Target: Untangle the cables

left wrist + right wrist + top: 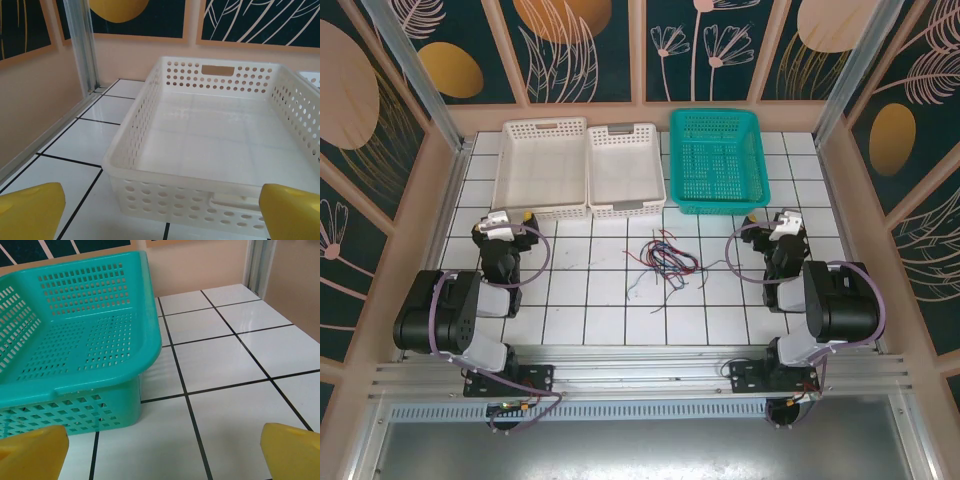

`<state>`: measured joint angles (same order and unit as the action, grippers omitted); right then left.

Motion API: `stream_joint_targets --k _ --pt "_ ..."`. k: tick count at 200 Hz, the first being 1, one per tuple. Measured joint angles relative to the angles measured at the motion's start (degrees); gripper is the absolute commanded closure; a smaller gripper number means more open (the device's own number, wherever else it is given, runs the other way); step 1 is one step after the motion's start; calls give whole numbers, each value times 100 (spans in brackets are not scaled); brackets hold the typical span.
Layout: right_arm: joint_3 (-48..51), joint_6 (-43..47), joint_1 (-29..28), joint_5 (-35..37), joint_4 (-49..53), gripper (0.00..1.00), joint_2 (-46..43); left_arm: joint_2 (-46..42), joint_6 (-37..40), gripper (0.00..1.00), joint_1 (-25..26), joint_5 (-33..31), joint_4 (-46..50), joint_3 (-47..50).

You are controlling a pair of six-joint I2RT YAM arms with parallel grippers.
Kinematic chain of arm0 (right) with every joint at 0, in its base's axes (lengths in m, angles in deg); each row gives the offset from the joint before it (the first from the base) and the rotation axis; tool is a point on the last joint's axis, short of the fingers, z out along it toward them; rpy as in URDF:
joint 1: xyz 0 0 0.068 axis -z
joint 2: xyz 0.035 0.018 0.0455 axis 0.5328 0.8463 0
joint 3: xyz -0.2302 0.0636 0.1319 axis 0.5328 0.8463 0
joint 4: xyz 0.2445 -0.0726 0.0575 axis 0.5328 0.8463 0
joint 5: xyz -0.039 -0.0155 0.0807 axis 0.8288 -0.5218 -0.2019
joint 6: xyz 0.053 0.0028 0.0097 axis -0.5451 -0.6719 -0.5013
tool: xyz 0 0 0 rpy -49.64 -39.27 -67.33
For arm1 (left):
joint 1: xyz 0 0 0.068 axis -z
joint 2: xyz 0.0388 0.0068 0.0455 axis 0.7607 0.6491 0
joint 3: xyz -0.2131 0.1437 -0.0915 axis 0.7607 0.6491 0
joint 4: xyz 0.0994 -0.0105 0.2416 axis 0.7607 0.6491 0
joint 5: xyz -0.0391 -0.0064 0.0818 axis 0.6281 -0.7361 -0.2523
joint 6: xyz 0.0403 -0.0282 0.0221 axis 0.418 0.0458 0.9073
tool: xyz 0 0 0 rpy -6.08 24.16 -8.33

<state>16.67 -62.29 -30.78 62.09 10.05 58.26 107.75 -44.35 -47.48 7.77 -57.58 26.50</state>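
From where I stand looking down, the cables (665, 260) lie in a loose knot of red, black and blue strands on the white tiled table (590, 305). They are about midway between the two arms and just in front of the row of baskets, touching none of them. The left gripper (510, 222) sits near the front edge of the large white basket (542, 160). The right gripper (775, 225) is near the front right corner of the teal basket (720, 158), and a smaller white basket (626, 165) stands between the two. Both grippers are well apart from the tangle. The overhead view is too coarse to tell how the jaws stand, but the wrist cameras settle it. On the left wrist, the left fingertips (30, 212), yellow, sit at opposite bottom corners, spread wide and holding nothing. Beyond them the large white basket's perforated wall, cut-out handle and smooth floor come up clearly. On the right wrist, the right fingertips (292, 452) are likewise far apart and hold nothing, looking past the teal basket's slotted corner onto tiles with black grout lines.
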Motion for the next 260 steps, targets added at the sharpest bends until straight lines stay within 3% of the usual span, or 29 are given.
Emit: stream_joint_targets --k 260 --pt "-35 2 -46 81 151 1 -72 0 0 1 0 0 0 0"
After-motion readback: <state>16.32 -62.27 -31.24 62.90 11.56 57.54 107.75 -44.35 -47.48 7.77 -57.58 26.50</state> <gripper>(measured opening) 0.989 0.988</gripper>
